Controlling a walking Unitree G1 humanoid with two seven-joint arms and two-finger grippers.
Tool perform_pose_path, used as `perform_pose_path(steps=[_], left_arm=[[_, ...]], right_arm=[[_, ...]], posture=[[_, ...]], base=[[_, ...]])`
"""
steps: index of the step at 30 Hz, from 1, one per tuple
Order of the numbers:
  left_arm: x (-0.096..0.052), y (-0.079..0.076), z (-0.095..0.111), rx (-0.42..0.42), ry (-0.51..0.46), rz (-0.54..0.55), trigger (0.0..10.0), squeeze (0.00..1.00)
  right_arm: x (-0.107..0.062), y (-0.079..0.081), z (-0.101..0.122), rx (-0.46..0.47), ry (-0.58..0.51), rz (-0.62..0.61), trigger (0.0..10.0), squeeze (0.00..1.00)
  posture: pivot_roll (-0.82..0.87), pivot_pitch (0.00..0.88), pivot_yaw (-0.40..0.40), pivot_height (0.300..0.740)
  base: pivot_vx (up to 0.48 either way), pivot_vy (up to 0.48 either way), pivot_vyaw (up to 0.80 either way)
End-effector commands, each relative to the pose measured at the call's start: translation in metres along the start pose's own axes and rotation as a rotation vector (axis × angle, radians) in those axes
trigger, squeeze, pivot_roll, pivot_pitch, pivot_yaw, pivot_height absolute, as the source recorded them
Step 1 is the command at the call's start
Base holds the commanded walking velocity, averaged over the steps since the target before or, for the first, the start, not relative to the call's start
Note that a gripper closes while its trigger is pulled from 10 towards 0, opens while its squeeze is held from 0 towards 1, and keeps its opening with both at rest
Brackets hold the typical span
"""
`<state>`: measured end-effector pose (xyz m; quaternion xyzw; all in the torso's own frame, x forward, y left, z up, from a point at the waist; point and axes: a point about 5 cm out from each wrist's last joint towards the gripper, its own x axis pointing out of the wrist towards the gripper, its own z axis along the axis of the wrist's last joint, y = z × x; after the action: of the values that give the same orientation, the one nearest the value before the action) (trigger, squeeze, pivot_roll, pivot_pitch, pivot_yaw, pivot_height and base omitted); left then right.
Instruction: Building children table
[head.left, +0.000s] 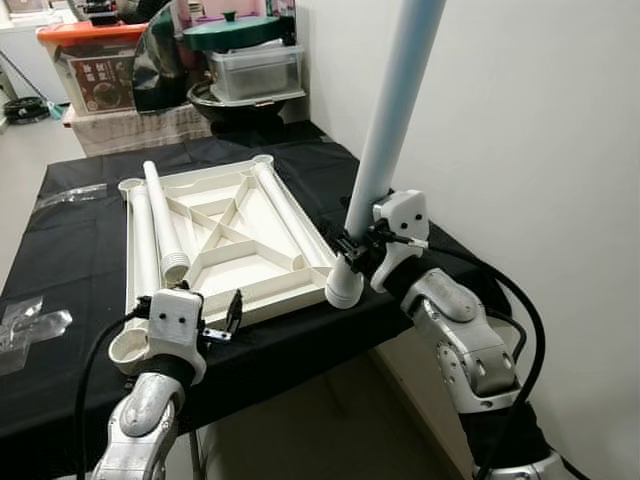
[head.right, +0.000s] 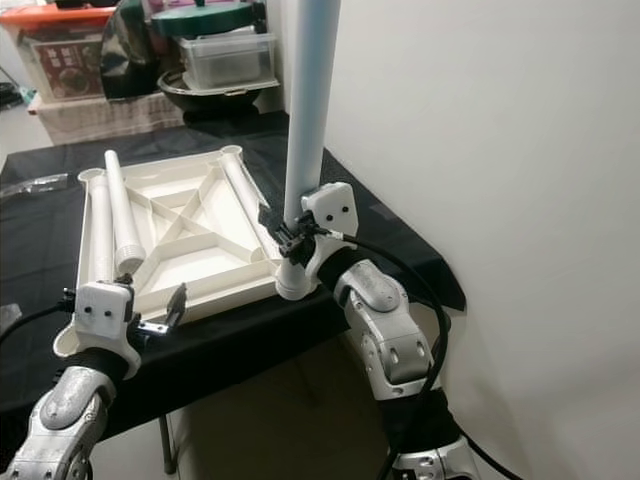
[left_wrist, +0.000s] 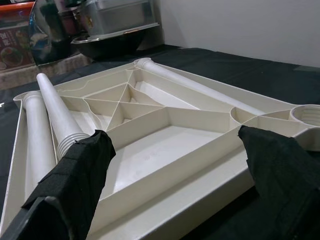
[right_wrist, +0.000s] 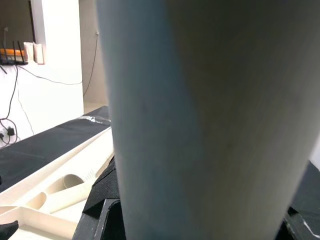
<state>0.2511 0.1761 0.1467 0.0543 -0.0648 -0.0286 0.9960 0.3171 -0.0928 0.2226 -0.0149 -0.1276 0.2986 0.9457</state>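
At the bottom left of the left eye view, the left gripper (head.left: 222, 322) is held just before the near edge of the white tabletop (head.left: 225, 238), its two black fingers (left_wrist: 75, 180) spread apart with nothing between them. In the left wrist view the tabletop's near rim is seen lying across the gap between those fingers, and whether they touch it cannot be told.

The tabletop lies upside down, ribbed underside up, on a black cloth (head.left: 70, 250) covering a work table, and occupies the centre of the frame. At its near right corner, right of centre in the frame, an upright white leg (head.left: 392, 120) is pinched between the fingers of the right gripper (head.left: 350, 247) close to its lower end; the leg's base (head.left: 343, 288) hangs above the corner socket, and the leg rises out of the top of the frame against a plain wall (head.left: 540, 140).

Further back, two more legs (head.left: 155, 225) are seen lying along the left side of the tabletop, and another leg (head.left: 290, 215) lies along its right side. A clear plastic bag (head.left: 25, 325) rests on the cloth at the left edge of the frame.

At the top of the frame, beyond the table, an orange-lidded box (head.left: 95, 65) and a clear tub (head.left: 255, 70) under a green lid are stacked.
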Motion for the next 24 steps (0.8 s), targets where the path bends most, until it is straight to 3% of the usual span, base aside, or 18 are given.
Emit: perform_pose_path(steps=[1,17,24], left_arm=[[-0.0004,0.0017,-0.0002,-0.004,0.000,0.002,10.0,0.00],[0.0004,0.0007,0.0013,0.004,-0.008,-0.018,10.0,0.00],[0.0007,-0.0019,0.0023,-0.012,-0.016,-0.029,10.0,0.00]], right_arm=[[0.0003,0.0015,0.0027,-0.008,-0.015,0.005,10.0,0.00],[0.0001,0.0023,0.0025,-0.008,-0.018,0.004,10.0,0.00],[0.0006,0.0020,0.0027,-0.011,-0.021,0.006,10.0,0.00]], posture=[[0.00,0.000,-0.026,0.740],[0.00,0.000,-0.020,0.740],[0.00,0.000,-0.020,0.740]], base=[[0.277,0.000,0.00],[0.280,0.000,0.00],[0.000,0.000,0.00]])
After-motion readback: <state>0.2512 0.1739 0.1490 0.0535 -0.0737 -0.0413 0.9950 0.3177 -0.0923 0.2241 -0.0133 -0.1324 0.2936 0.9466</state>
